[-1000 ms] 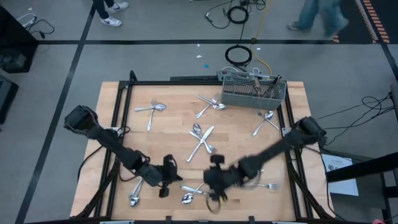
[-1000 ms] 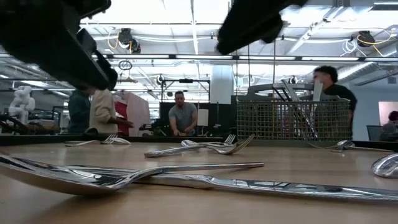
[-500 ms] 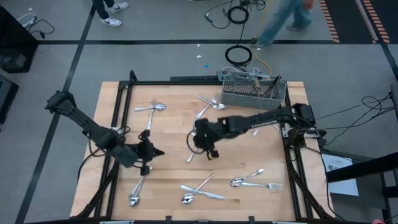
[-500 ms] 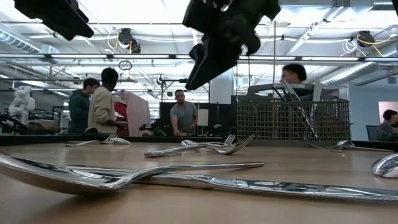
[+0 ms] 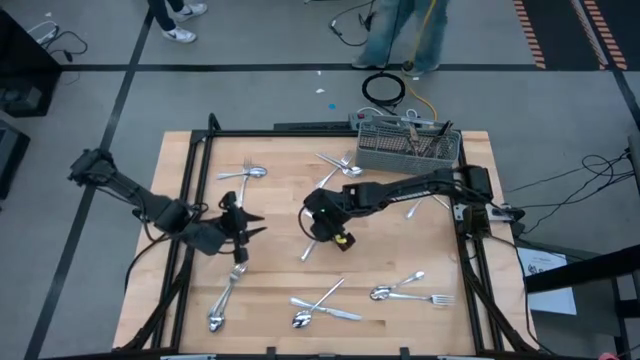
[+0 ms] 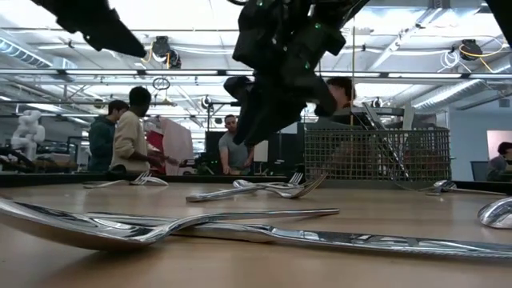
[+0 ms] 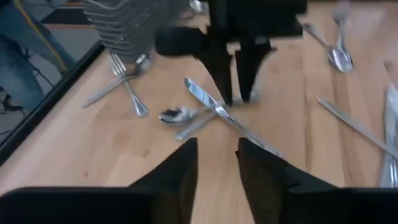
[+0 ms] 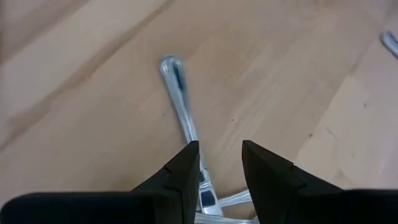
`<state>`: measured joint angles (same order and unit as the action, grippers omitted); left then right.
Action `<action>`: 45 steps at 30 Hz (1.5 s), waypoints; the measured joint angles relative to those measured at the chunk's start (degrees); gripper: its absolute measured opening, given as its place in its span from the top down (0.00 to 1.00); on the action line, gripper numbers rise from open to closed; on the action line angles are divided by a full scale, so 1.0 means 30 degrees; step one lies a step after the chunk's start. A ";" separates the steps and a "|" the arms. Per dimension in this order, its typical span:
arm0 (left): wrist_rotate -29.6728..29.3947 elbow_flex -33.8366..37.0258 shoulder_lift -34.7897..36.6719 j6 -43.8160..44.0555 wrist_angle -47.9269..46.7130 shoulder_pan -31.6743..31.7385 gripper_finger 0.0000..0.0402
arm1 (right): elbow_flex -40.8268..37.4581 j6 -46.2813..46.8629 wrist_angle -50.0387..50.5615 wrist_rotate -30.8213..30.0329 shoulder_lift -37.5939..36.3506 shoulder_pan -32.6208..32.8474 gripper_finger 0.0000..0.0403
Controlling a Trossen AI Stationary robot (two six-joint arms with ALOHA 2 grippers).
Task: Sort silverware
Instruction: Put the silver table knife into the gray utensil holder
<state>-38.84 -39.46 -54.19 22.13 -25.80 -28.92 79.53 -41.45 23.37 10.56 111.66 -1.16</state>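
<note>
Silverware lies scattered on the wooden table. A crossed knife and spoon (image 7: 205, 109) lie at the table's middle, and my right gripper (image 7: 235, 96) stands open over them, pointing down. In the right wrist view one handle (image 8: 179, 106) runs on the table toward the gap between my right gripper's (image 8: 217, 165) fingers; whether they touch it I cannot tell. My left gripper (image 5: 245, 222) hovers open and holds nothing, left of the middle and facing the right gripper. A spoon (image 5: 226, 295) lies on the table nearer the front edge than it.
A grey wire-mesh basket (image 5: 405, 150) with several pieces standing in it sits at the far right. More silverware lies at the far left (image 5: 245, 175), before the basket (image 5: 335, 168), beside it (image 5: 428, 195) and along the near edge (image 5: 320, 305) (image 5: 405, 290). People move beyond the table.
My right gripper has swung from the near edge toward the far edge to the table's middle, rolling as it went, and now hangs over the crossed pieces. My left gripper has risen and drawn back from the near edge toward the table's left and far side.
</note>
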 joint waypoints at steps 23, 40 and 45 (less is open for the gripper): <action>-0.0186 0.0007 -0.0438 0.0015 0.1006 0.2461 0.52 | 0.0007 -0.3894 -0.0035 0.0567 0.1772 -0.0010 0.72; 0.1378 0.0007 -0.0438 0.0022 0.0882 0.2476 0.52 | 0.2157 -0.3555 0.2616 0.0291 0.4029 -0.0436 0.72; 0.1427 0.0007 -0.0438 0.0010 0.0838 0.2476 0.52 | 0.2142 -0.3572 0.3020 0.0449 0.4029 -0.0749 0.78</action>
<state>-34.56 -39.44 -55.51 22.16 -23.29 -21.50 85.95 -52.17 32.43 11.91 123.74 -3.41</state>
